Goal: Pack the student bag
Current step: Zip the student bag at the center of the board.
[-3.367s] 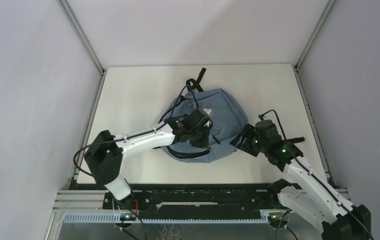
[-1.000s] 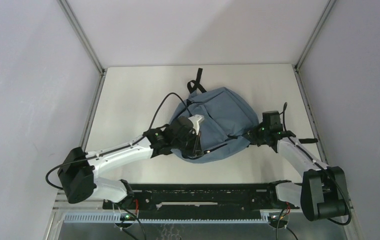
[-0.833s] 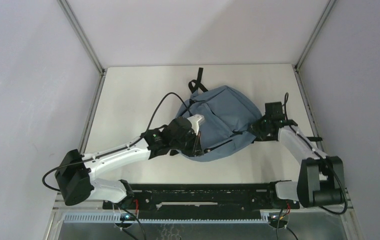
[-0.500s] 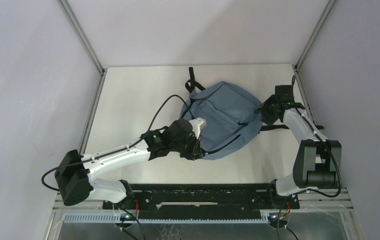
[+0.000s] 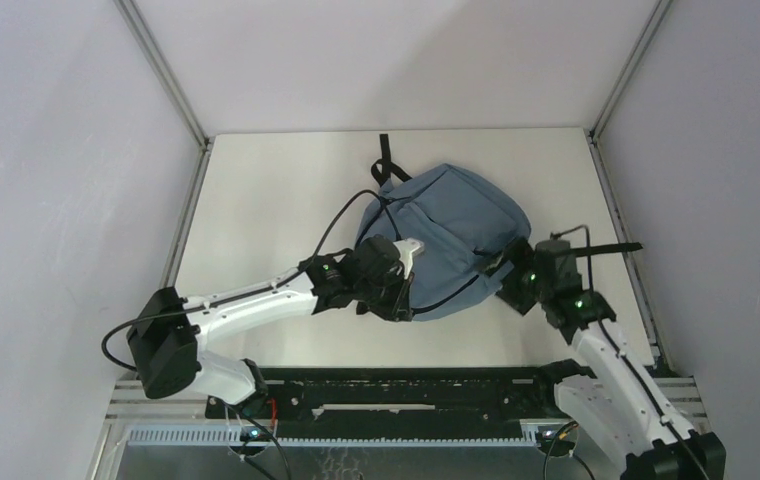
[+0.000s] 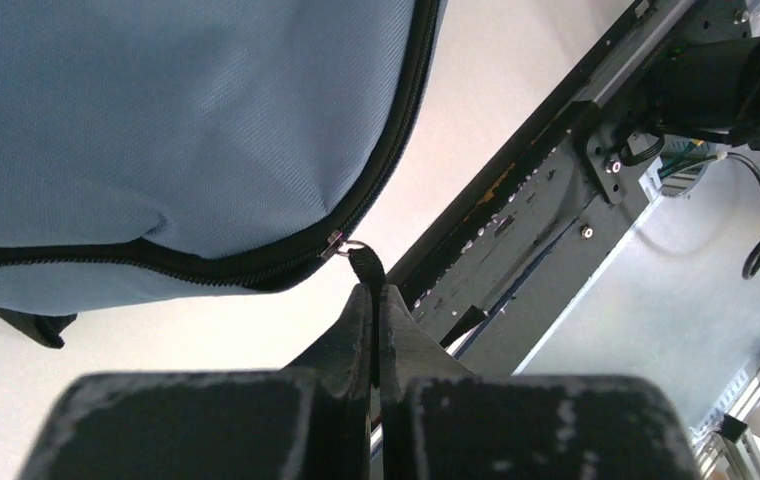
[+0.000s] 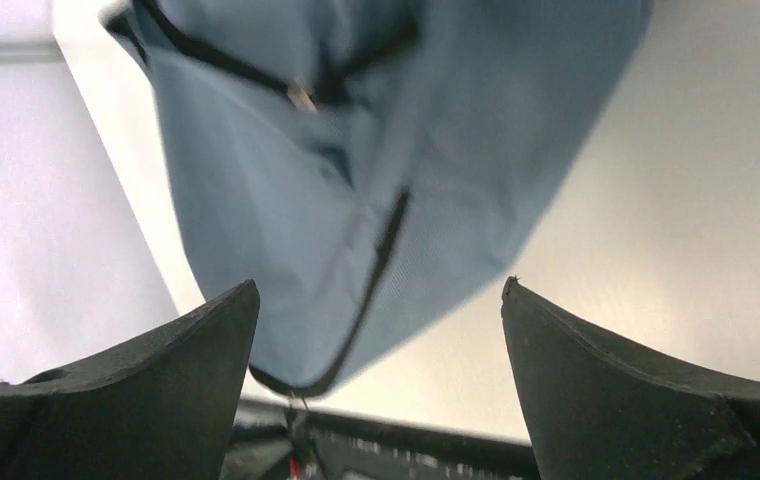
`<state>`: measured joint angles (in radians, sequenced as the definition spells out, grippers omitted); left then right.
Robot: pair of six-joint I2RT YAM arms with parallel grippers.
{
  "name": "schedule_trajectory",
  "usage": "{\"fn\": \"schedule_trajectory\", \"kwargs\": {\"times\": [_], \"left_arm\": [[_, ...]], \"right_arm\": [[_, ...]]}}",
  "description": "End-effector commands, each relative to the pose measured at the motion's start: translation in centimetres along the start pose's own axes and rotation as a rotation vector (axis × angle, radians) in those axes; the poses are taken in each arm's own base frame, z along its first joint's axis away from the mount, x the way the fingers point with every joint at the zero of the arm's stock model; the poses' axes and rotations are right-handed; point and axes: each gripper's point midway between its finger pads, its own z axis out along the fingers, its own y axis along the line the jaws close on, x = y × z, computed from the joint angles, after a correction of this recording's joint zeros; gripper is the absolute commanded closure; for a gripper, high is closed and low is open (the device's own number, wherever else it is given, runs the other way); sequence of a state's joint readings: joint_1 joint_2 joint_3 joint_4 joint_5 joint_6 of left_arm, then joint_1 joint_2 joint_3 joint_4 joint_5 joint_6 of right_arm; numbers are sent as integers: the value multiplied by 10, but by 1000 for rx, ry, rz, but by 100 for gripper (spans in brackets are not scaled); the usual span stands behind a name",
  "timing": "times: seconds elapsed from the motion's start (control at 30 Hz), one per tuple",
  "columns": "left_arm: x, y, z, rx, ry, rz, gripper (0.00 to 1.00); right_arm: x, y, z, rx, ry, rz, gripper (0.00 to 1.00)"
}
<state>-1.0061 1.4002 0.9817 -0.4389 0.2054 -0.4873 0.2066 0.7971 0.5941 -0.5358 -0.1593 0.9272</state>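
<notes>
Overhead, the soft dusty-blue fabric backpack (image 5: 456, 225) lies mid-table on the white table (image 5: 256, 200). Only the left wrist view shows the left pincer (image 6: 374, 300) clamped on its black zipper pull (image 6: 365, 265). The right wrist view shows the right pincer (image 7: 378, 290) spread apart, empty.

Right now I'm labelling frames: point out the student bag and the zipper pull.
student bag (image 5: 456, 222): top view, blue front panel.
zipper pull (image 6: 366, 266): left wrist view, black tab below the metal ring.

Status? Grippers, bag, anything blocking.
Left gripper shut on zipper pull. Right gripper open, empty, beside student bag. Bag lies on table. No obstruction seen.
</notes>
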Motion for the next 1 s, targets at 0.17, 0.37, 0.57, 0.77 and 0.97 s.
{"fn": "schedule_trajectory", "kwargs": {"times": [0.17,0.37,0.57,0.77,0.97], "left_arm": [[-32,-26,-6,69,-61,44,100],[-32,-23,-7,52,-68,41,100],[-31,-20,-15,37,-85,40,100],[-33,-2,-39,-75,-100,115,100],[-46,-15,-54,-35,-147,134,100]], "right_arm": [[65,16,7,-108,129,185,7],[92,21,25,-78,198,150,23],[87,7,30,-32,154,102,93],[33,-34,13,37,22,55,100],[-4,-67,-17,86,-85,65,100]]}}
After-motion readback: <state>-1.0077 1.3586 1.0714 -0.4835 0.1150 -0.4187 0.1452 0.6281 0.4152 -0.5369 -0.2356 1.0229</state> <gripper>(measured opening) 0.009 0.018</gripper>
